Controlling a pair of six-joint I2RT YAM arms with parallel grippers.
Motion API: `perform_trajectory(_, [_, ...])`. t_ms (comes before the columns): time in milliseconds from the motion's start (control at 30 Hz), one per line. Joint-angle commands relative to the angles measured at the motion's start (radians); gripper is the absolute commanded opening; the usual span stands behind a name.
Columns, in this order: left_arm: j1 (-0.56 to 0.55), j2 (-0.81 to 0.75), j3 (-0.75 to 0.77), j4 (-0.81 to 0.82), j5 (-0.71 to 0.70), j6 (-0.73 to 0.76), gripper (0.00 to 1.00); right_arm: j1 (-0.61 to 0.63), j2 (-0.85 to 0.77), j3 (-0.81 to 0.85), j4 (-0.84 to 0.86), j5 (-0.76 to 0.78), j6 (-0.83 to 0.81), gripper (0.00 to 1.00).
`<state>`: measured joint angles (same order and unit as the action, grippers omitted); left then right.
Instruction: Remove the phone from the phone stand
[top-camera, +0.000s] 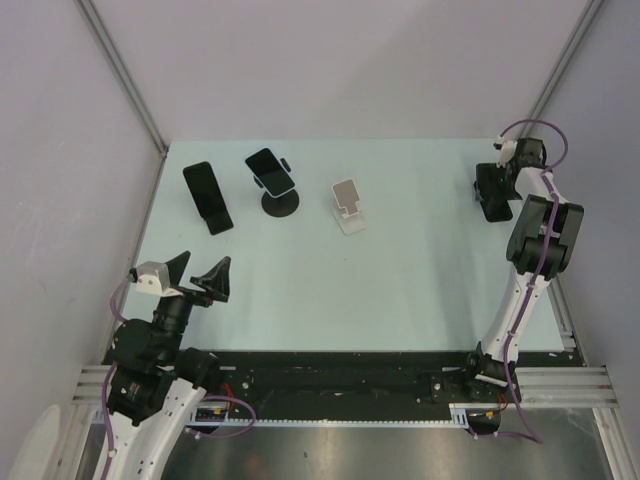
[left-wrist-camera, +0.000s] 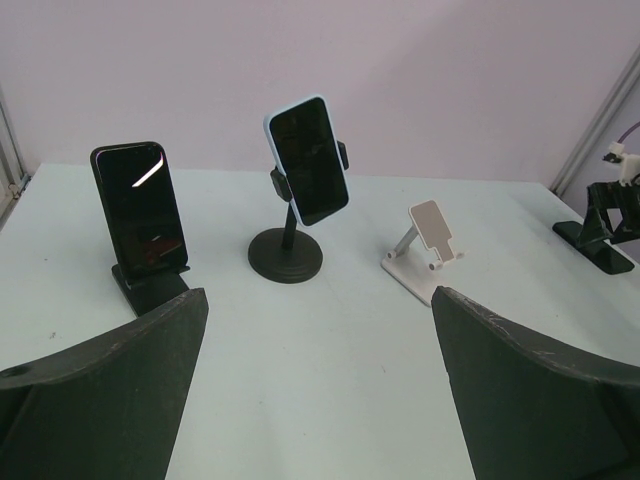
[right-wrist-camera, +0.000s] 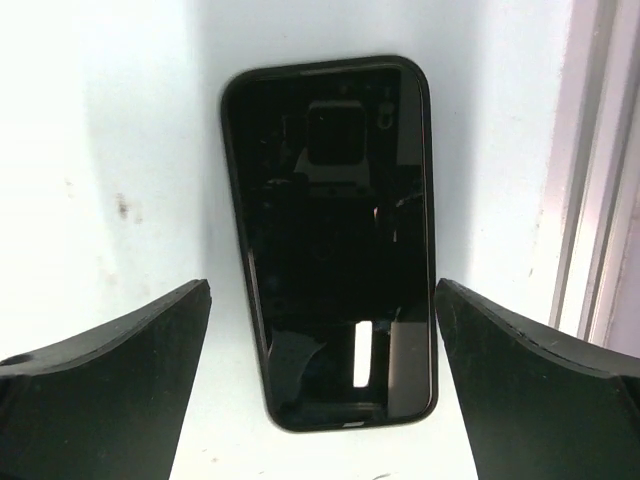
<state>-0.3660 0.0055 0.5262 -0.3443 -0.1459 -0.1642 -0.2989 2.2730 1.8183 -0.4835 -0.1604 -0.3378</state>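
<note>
From above, the white stand sits empty on the counter; left wrist: left fingers gape wide, holding nothing; right wrist: right fingers spread wide, empty, above the phone lying flat there; best lift straight up without nudging it.

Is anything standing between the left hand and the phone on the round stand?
Nothing visible does. The left hand is open, and only table lies between it and the middle phone. The black phone stands off to the left and the empty white stand off to the right, both outside the path.
</note>
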Motion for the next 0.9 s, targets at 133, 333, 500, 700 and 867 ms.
perform_trajectory(133, [0.007,-0.056,0.031,0.016,0.026,0.009,1.0,0.159,-0.317,-0.154,0.241,0.009,0.2,1.0])
perform_trajectory(333, [0.007,-0.067,0.029,0.018,0.028,0.005,1.0,0.427,-0.417,-0.272,0.327,0.041,0.31,1.0])
perform_trajectory(500, [0.007,-0.076,0.029,0.016,0.026,0.003,1.0,0.612,-0.399,-0.243,0.356,0.097,0.376,1.0])
perform_trajectory(700, [0.007,-0.087,0.029,0.014,0.025,0.005,1.0,0.773,-0.322,-0.149,0.316,0.217,0.438,1.0])
perform_trajectory(867, [0.004,-0.087,0.029,0.014,0.025,0.006,1.0,0.831,-0.241,-0.111,0.295,0.283,0.454,1.0])
